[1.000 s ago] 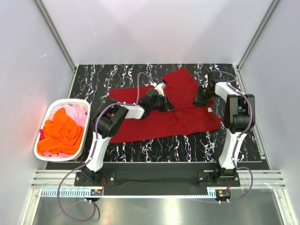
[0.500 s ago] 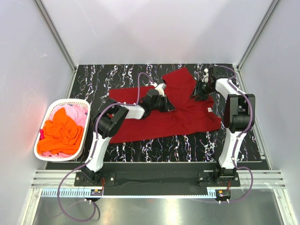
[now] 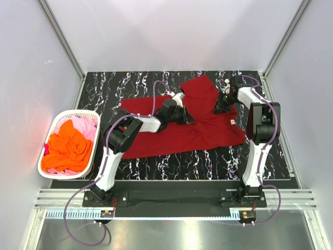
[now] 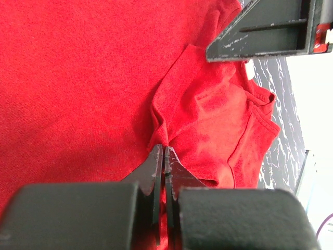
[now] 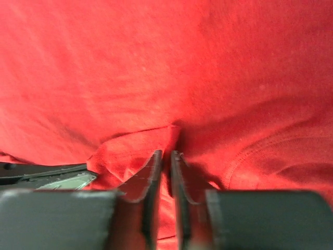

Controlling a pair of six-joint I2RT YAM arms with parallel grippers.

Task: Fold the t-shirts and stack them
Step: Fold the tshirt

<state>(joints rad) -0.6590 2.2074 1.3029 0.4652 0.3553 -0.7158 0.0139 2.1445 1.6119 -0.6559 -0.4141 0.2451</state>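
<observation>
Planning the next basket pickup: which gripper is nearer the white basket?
Left. The left gripper pinches the dark red t-shirt near its middle, on the side toward the white basket; the right gripper grips the same shirt farther right, beyond the left one.

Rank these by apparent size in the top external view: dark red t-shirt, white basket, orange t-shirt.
1. dark red t-shirt, spread across the table
2. white basket
3. orange t-shirt, bunched inside the basket

I find no legible text, brand, number or sign in any view. The only label is a small white tag (image 3: 232, 122) on the red shirt (image 3: 182, 138). It is too small for me to read.
</observation>
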